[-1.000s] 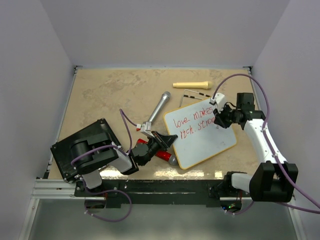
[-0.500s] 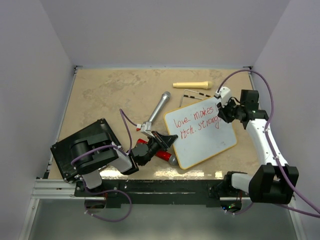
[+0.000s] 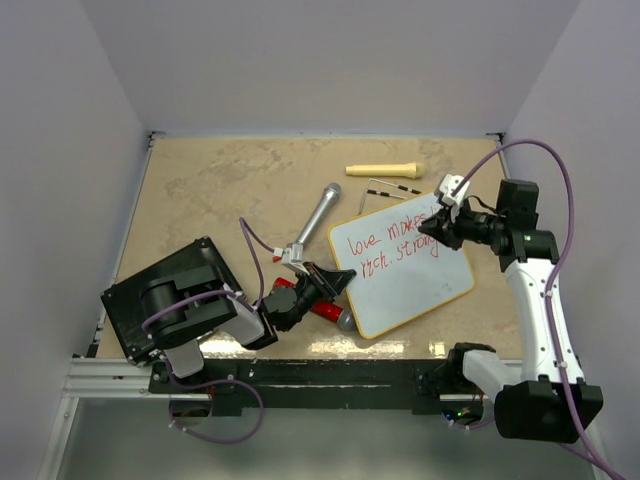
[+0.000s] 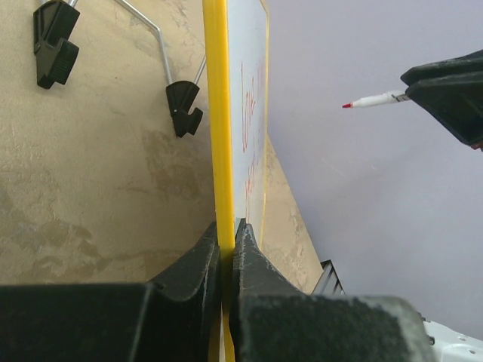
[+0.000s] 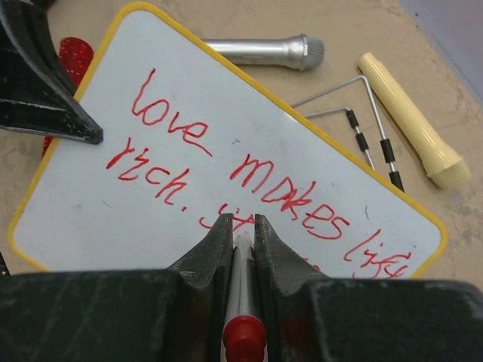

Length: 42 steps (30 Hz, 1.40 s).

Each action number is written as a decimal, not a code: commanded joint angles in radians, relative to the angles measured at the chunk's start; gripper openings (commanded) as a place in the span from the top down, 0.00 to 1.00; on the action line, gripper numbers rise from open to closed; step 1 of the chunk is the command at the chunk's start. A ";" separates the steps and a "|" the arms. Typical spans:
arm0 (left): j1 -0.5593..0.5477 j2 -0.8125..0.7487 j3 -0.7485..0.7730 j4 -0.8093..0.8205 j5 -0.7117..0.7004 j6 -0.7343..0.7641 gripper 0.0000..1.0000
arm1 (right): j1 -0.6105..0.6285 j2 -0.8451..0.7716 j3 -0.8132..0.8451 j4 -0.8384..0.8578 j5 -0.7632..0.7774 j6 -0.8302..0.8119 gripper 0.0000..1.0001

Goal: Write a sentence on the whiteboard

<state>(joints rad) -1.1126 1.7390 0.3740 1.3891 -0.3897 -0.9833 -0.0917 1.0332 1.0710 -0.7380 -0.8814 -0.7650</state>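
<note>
The whiteboard (image 3: 405,280) has a yellow frame and is held up above the table right of centre. The sentence (image 3: 393,240) is red: "love makes life" above "rich. strong". My left gripper (image 3: 335,283) is shut on the board's left edge; the left wrist view shows its jaws (image 4: 226,234) pinching the yellow frame (image 4: 215,113). My right gripper (image 3: 440,228) is shut on a red-capped marker (image 5: 243,302) over the board's right end. The marker tip (image 4: 373,99) hangs off the board's surface. The right wrist view shows the writing (image 5: 249,166) below the gripper (image 5: 243,226).
A silver microphone (image 3: 318,215) lies left of the board, and a cream one (image 3: 383,169) behind it. The board's wire feet (image 3: 393,187) stick out at its back. A red object (image 3: 320,305) lies under the left gripper. A black flat box (image 3: 170,295) is at the front left.
My right arm has risen, taking the marker farther from the board. The left gripper has kept its hold.
</note>
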 commanded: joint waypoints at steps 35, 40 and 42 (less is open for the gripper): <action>0.000 -0.001 -0.009 0.060 0.020 0.147 1.00 | 0.001 -0.001 -0.121 -0.032 -0.194 -0.108 1.00; 0.000 -0.002 -0.015 0.070 0.017 0.146 1.00 | 0.001 -0.002 -0.121 -0.034 -0.194 -0.109 1.00; 0.000 -0.002 -0.017 0.071 0.017 0.146 1.00 | 0.001 -0.001 -0.121 -0.034 -0.194 -0.109 1.00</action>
<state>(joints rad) -1.1130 1.7260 0.3771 1.3869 -0.3882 -0.9619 -0.0917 1.0283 0.9520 -0.7757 -1.0649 -0.8581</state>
